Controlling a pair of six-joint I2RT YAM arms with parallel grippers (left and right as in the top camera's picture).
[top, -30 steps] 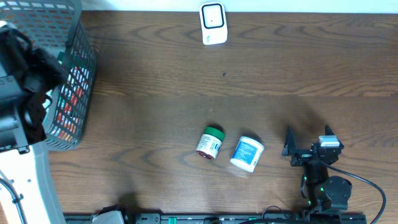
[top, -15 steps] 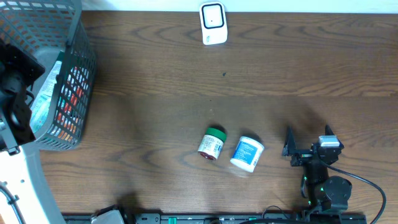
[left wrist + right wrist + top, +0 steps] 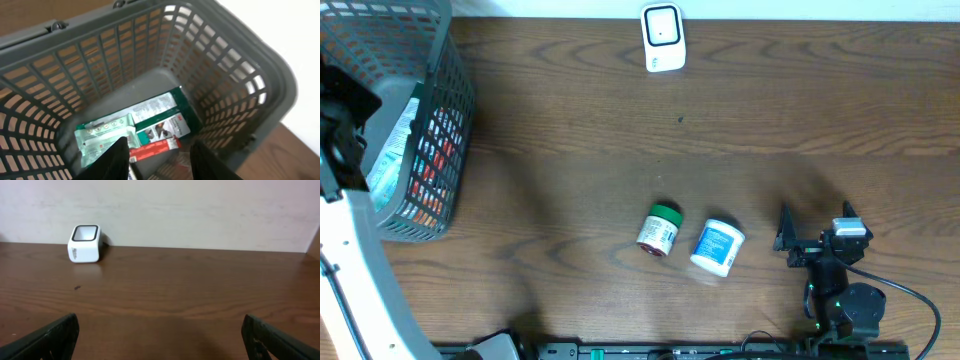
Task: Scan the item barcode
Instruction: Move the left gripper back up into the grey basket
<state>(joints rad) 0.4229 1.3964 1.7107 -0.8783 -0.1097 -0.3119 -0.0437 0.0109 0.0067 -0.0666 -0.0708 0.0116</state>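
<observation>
Overhead view: a grey plastic mesh basket sits at the table's left end with the left arm over it; a white box-shaped scanner stands well to the right of the basket.
Item: judged to be one of the flat packets on the basket's floor; which one is meant cannot be told.
Packets: a dark-green-and-white flat packet, a pale green wipes pack and a red strip pack are seen overlapping.
Left gripper: held above the basket's inside, jaws partly parted, nothing between them.
Right gripper: parked far to the right of the basket, jaws spread wide, empty.
Risk, snagging: the fingers could be caught on the basket's mesh wall or rim if the descent is off-centre.
Risk, double pick: two overlapping packets could be pinched together.
Risk, scan: the barcode face could be turned away from the scanner, since no barcode is made out.
Orientation: the dark-green-and-white flat packet lies flat, printed face up, its long axis slanting across the basket's floor toward a corner.
</observation>
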